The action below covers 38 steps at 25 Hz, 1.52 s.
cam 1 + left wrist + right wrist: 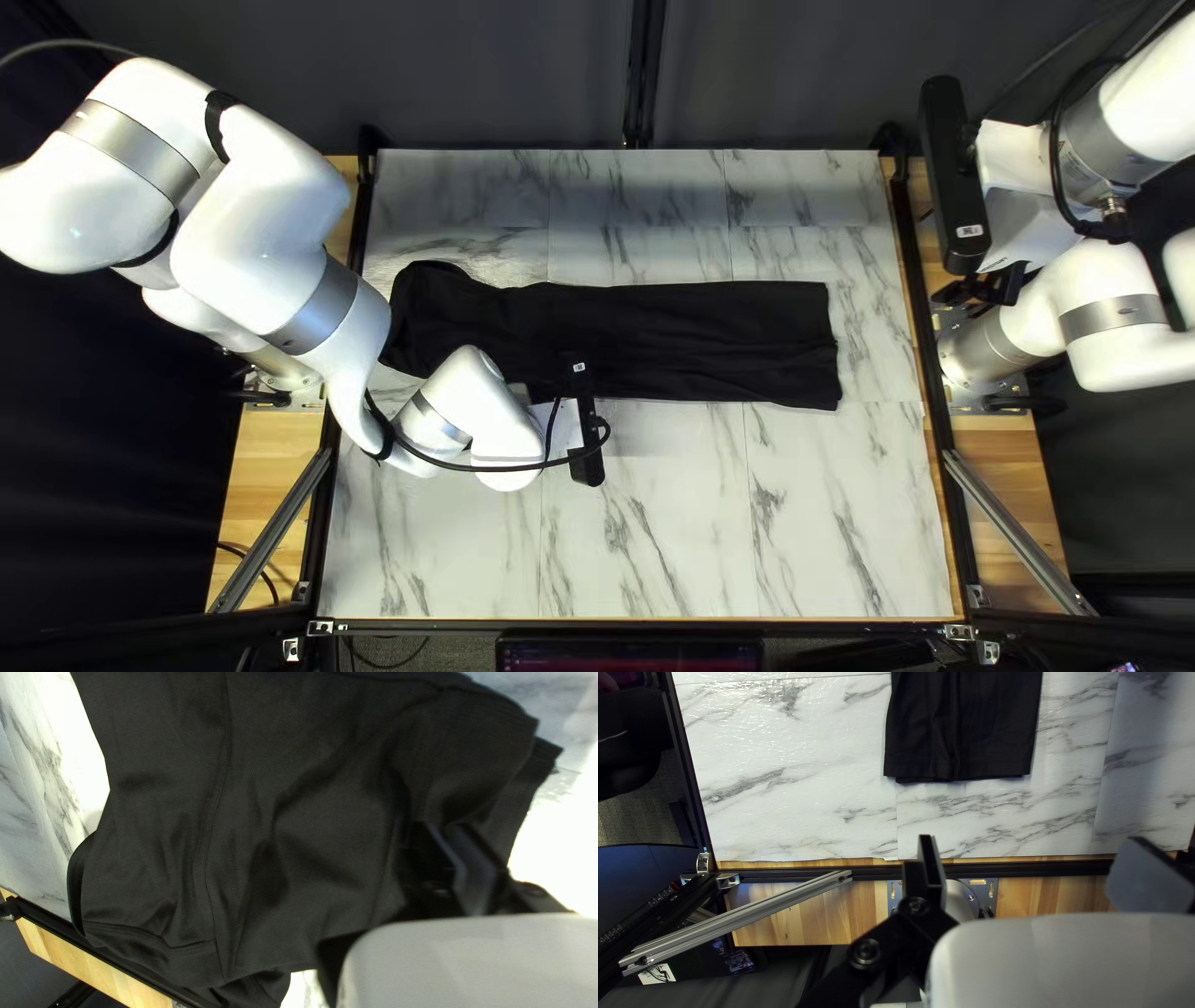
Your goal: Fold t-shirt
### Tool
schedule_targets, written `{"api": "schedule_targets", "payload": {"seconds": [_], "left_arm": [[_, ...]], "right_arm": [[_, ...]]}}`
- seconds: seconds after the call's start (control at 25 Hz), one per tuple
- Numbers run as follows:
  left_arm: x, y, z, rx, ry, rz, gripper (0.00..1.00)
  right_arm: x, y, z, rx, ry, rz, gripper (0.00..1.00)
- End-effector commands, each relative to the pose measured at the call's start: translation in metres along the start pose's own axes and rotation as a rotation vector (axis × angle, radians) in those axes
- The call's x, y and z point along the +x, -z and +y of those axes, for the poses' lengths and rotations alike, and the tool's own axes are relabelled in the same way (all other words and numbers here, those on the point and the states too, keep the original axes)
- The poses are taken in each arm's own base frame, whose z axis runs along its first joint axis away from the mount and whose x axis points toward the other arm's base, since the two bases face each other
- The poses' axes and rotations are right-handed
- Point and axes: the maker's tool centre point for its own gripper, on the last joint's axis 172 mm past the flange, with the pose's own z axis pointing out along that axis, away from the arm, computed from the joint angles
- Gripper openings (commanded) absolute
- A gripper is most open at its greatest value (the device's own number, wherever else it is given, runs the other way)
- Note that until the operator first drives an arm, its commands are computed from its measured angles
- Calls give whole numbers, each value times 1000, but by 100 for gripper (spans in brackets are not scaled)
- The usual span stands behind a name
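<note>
Black cloth t-shirt [722, 342]'s lying in a long strip across my white marble-look table [672, 535], dark curtain [498, 87] behind. My right gripper [969, 294] has its fingers wide apart; left gripper [564, 429]'s at the shirt, can't tell its state.

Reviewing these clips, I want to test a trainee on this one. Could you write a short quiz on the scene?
1. Multiple choice: How does the t-shirt lie? A) hung over the table's edge; B) in a long strip on the table; C) rolled into a ball.
2. True or false: The right gripper is open, away from the t-shirt.
3. Fill in: The arm reaching over the t-shirt is the ____ one.
Key: 1 B; 2 true; 3 left.
</note>
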Motion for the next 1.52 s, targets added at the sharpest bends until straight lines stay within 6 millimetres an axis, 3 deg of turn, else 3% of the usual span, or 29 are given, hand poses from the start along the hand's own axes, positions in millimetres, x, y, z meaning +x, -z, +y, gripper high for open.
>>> {"api": "schedule_targets", "payload": {"seconds": [0.04,0.12,0.16,0.2,0.24,0.28,0.48,1.12,1.52], "left_arm": [[-1,1,1,1,0,-1,5],[-1,3,3,1,0,0,9],[-1,4,4,1,-1,0,37],[0,4,5,1,-2,1,71],[0,4,5,0,-2,1,90],[0,3,5,-1,-2,1,95],[2,-1,5,-9,-3,0,95],[2,-3,2,-18,7,-1,73],[6,-4,-6,-23,19,5,49]], "right_arm": [[0,0,0,0,0,0,100],[0,0,0,0,0,0,100],[0,0,0,0,0,0,100],[0,0,0,0,0,0,100],[0,0,0,0,0,0,100],[0,0,0,0,0,0,100],[0,0,0,0,0,0,100],[0,0,0,0,0,0,100],[0,0,0,0,0,0,100]]}}
